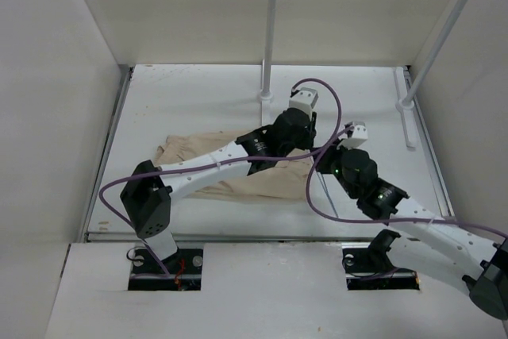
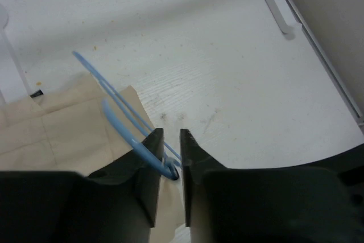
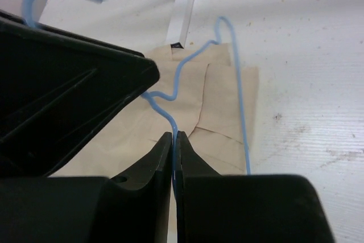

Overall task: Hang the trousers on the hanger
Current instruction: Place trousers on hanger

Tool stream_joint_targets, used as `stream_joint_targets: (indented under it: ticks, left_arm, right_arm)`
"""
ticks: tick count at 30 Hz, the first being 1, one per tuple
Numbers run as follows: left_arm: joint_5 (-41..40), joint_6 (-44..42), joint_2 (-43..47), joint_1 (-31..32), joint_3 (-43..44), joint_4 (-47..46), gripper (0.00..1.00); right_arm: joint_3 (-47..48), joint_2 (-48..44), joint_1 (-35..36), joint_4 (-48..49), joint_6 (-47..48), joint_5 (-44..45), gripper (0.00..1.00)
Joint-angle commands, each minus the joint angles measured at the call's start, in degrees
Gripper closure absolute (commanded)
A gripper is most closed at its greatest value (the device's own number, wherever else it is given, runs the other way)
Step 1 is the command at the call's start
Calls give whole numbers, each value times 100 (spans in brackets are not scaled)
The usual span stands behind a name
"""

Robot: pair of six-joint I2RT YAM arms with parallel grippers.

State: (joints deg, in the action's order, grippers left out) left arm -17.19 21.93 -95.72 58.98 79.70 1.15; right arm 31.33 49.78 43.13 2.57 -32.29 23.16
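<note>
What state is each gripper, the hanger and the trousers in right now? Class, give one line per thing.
left gripper: slightly open and opening, around the hanger's wire
right gripper: shut on the hanger's wire
hanger: gripped by the right gripper, the left one letting go, over the trousers
trousers: folded, lying on the table, not yet hung on the hanger

In the top view the left arm (image 1: pixel 214 166) covers the trousers (image 1: pixel 186 151) through their middle. In the left wrist view the cloth runs off at 9 o'clock, and the hanger (image 2: pixel 116 99) vanishes at 6 o'clock between the slightly open fingers of the left gripper (image 2: pixel 172 140). In the right wrist view that gripper's body masks the hanger's neck at 10 o'clock, the hook is blurred, and the right gripper (image 3: pixel 173 140) swallows the wire.
</note>
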Motion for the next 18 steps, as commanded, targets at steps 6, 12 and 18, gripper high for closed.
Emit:
stream_joint_targets:
  ticks: [6, 12, 18]
  left_arm:
    - [-47, 268, 808, -374, -376, -651, 40]
    - [-267, 408, 1590, -489, -1095, -704, 40]
    - [-188, 680, 1698, -278, -2124, -485, 44]
  right_arm:
    - [-153, -653, -265, 244, -198, -215, 94]
    - [-285, -820, -784, 279, -286, -365, 94]
    - [-469, -1014, -1215, 472, -523, -435, 94]
